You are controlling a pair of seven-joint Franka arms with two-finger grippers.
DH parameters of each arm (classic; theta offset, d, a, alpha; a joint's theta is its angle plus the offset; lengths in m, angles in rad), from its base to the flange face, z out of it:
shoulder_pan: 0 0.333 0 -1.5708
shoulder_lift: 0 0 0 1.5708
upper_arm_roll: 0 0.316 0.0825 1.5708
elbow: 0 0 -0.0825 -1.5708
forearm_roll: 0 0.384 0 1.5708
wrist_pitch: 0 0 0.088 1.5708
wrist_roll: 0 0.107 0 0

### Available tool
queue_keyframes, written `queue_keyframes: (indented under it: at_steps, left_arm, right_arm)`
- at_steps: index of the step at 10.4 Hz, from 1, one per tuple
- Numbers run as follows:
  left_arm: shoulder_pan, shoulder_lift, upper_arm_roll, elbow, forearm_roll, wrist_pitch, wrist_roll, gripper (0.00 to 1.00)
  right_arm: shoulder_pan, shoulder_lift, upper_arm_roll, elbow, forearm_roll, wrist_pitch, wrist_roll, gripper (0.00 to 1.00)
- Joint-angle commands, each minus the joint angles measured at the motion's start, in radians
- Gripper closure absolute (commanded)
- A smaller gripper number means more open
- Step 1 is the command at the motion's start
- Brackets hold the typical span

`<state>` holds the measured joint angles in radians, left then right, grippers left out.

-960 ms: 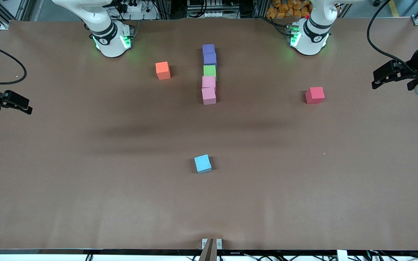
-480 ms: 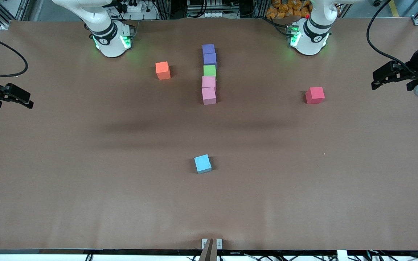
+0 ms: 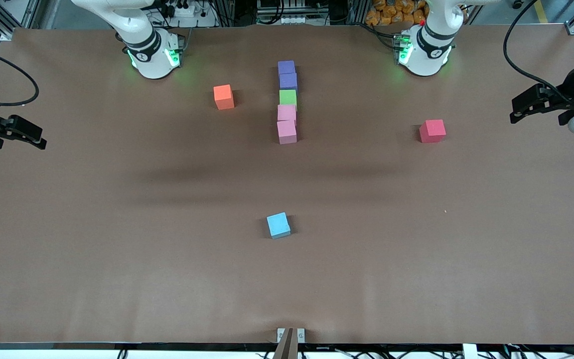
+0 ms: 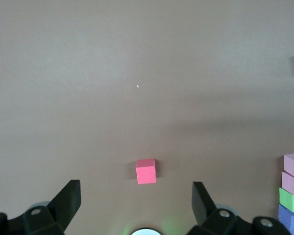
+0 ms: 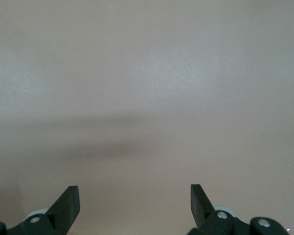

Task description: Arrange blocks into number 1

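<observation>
Matte light cubes; red block (image 3: 432, 130) near my left end effector (image 3: 516, 110), grip flat sides; both end effectors (image 3: 38, 144) spread, empty.

The table (image 3: 117, 249) was plain brown. Two purple blocks (image 3: 287, 75), a green block (image 3: 288, 96) and two pink blocks (image 3: 286, 122) were matte, as were the orange block (image 3: 223, 96), red block (image 3: 432, 130) and light-blue block (image 3: 278, 225).

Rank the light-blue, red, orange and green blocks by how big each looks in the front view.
1. light-blue block, nearest that camera
2. red block
3. orange block
4. green block, partly hidden by the pink block touching it

Differences are slight and probably come from nearness, not true size.
</observation>
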<state>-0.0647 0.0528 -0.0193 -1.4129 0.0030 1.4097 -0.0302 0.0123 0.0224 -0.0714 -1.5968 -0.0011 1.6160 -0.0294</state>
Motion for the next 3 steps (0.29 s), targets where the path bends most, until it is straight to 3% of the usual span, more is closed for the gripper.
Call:
queue_keyframes:
  at_steps: [1, 3]
  left_arm:
    - [0.002, 0.005, 0.002, 0.020, -0.014, -0.017, -0.008, 0.00]
    - [0.002, 0.005, 0.002, 0.020, -0.014, -0.015, -0.008, 0.00]
  right_arm:
    - [-0.011, -0.018, 0.010, -0.020, -0.010, 0.005, -0.010, 0.00]
    - [-0.011, -0.018, 0.010, -0.020, -0.010, 0.005, -0.010, 0.00]
